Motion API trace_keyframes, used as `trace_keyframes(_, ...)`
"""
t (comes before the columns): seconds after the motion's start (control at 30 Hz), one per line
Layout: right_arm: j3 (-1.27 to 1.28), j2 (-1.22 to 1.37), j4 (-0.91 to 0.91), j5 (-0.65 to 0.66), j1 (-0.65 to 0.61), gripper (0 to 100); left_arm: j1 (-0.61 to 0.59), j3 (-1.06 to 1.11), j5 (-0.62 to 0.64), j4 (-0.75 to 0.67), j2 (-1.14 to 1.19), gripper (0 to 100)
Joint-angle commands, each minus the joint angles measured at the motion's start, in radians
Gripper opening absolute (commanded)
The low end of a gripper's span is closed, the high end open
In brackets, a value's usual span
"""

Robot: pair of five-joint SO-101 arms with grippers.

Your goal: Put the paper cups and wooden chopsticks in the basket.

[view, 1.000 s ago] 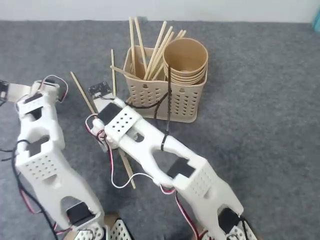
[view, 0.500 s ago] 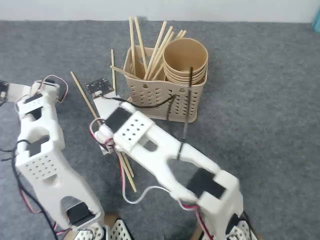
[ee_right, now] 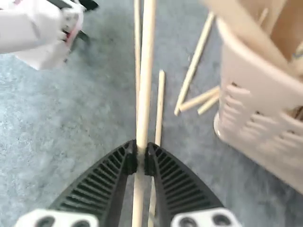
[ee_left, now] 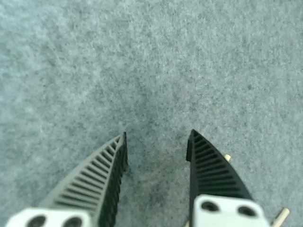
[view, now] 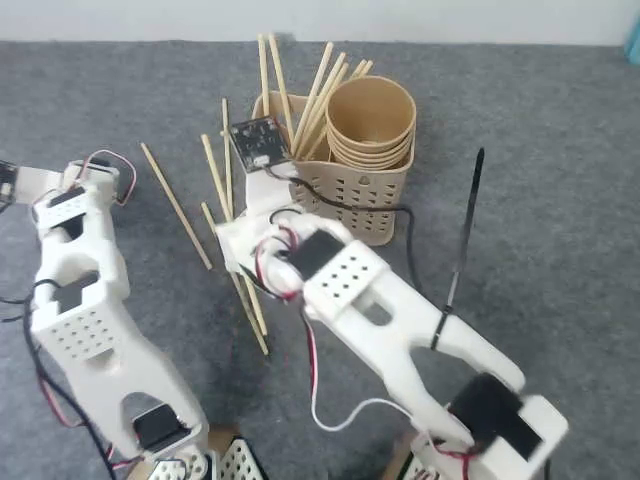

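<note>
The right claw (ee_right: 140, 158) is clenched on a single wooden chopstick (ee_right: 146, 71). Its two ribbed black jaws pinch the stick partway along its length, and the rest runs straight out beyond the fingertips. Whether the far end is clear of the grey carpet (ee_right: 71, 123) cannot be told.

Close beside the claw, off to one side, stands the beige slotted basket (ee_right: 255, 109). In the high view it already holds a nested stack of paper cups (view: 372, 115) and a bundle of chopsticks (view: 318, 85) leaning upright next to them.

Several loose chopsticks (view: 177, 205) lie on the carpet around and under the right claw, mostly on the side towards the basket. One of them lies just beside the gripped stick.

The left claw (ee_left: 157, 135) is released, its jaws spread with nothing between them. It points down at bare carpet, well apart from the basket.

The step in hand appears to be collecting the chopsticks, with the cups seemingly done. The next move likely calls for lifting the gripped stick and swinging it over the rim. It would then be tipped end-down into a gap beside the cups before the jaws let go. The crowded basket and the stick's length may make it catch on the rim or on the sticks already standing there.
</note>
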Motion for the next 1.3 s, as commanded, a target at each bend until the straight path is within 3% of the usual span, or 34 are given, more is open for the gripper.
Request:
trace_keyframes(0.0, 0.117, -0.147, -0.189, 0.041, -0.018, 0.9, 0.009, -0.041, 0.008, 0.006, -0.012, 20)
trace_keyframes(0.17, 0.393, -0.325, -0.553, 0.048, -0.031, 0.9, 0.009, -0.041, 0.008, 0.006, -0.012, 20)
trace_keyframes(0.3, 0.586, -0.417, -0.883, 0.126, -0.025, 0.9, 0.009, -0.041, 0.008, 0.006, -0.012, 20)
trace_keyframes(0.47, 0.667, -0.409, -1.193, 0.129, 0.038, 1.2, 0.009, -0.041, 0.006, 0.006, -0.012, 20)
trace_keyframes(0.73, 0.706, -0.397, -1.518, 0.107, 0.128, 0.9, 0.011, -0.042, 0.006, 0.006, -0.012, 20)
trace_keyframes(0.87, 0.715, -0.386, -1.721, 0.226, 0.208, 0.9, 0.011, -0.044, 0.006, 0.006, -0.012, 20)
trace_keyframes(1.03, 0.701, -0.346, -1.837, 0.324, 0.252, 0.9, 0.015, -0.044, 0.006, 0.006, -0.012, 20)
trace_keyframes(1.27, 0.56, -0.013, -2.032, 0.489, 0.271, 0.9, 0.028, -0.045, -0.048, 0.006, -0.014, 20)
